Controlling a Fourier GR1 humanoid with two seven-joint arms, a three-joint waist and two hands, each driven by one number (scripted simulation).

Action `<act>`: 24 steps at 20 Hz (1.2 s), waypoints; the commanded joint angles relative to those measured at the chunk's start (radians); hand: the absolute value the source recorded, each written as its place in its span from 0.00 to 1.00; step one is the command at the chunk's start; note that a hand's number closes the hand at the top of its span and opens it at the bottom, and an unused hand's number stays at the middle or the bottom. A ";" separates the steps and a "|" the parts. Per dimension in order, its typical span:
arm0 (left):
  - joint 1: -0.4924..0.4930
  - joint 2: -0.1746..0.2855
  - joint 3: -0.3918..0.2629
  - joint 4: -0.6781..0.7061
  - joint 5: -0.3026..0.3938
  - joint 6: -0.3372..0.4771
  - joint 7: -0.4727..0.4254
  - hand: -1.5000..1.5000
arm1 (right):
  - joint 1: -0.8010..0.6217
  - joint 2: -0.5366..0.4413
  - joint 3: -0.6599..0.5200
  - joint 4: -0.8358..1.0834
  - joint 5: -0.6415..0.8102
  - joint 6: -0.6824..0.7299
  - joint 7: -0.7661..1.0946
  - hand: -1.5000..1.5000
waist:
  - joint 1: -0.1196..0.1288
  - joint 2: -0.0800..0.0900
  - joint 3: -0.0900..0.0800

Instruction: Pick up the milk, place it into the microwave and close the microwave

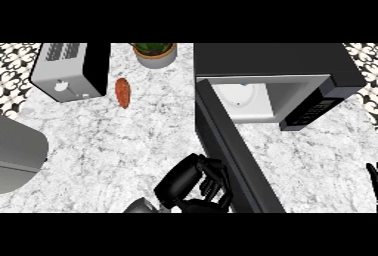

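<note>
The milk (244,97), a white carton with a blue mark, stands inside the open microwave (295,65) at the back right. The microwave's black door (232,145) swings out toward me, reaching almost to the lower edge. My left hand (193,182) is on the door's left, outer side near its free end. Its fingers (216,180) are relaxed against the door and hold nothing. Only a thin black sliver of my right hand (371,174) shows at the right edge.
A toaster (70,70) stands at the back left, with a reddish sweet potato (122,92) lying beside it. A potted plant (155,52) stands at the back centre. A large grey rounded shape (18,155) fills the left edge.
</note>
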State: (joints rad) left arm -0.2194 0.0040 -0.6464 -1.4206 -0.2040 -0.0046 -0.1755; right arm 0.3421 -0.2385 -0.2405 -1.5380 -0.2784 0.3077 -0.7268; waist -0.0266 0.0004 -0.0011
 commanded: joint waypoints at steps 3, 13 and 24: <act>-0.197 -0.004 -0.241 0.186 0.137 0.226 0.107 1.00 | -0.027 -0.016 0.000 -0.100 -0.042 0.015 0.078 0.00 | -0.012 0.004 0.000; -0.374 -0.004 -0.420 0.333 0.430 0.363 0.095 0.00 | -0.025 -0.086 0.030 -0.224 -0.148 0.134 0.178 0.00 | -0.101 0.019 -0.002; -0.568 -0.004 -0.297 0.348 0.646 0.402 -0.048 1.00 | -0.107 -0.172 0.023 -0.311 -0.225 0.197 0.230 0.00 | -0.217 0.045 -0.005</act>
State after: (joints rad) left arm -0.7173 0.0053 -0.9793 -1.0917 0.3741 0.3893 -0.1911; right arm 0.2548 -0.3816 -0.2093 -1.8196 -0.4795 0.4865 -0.5122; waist -0.2081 0.0389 -0.0058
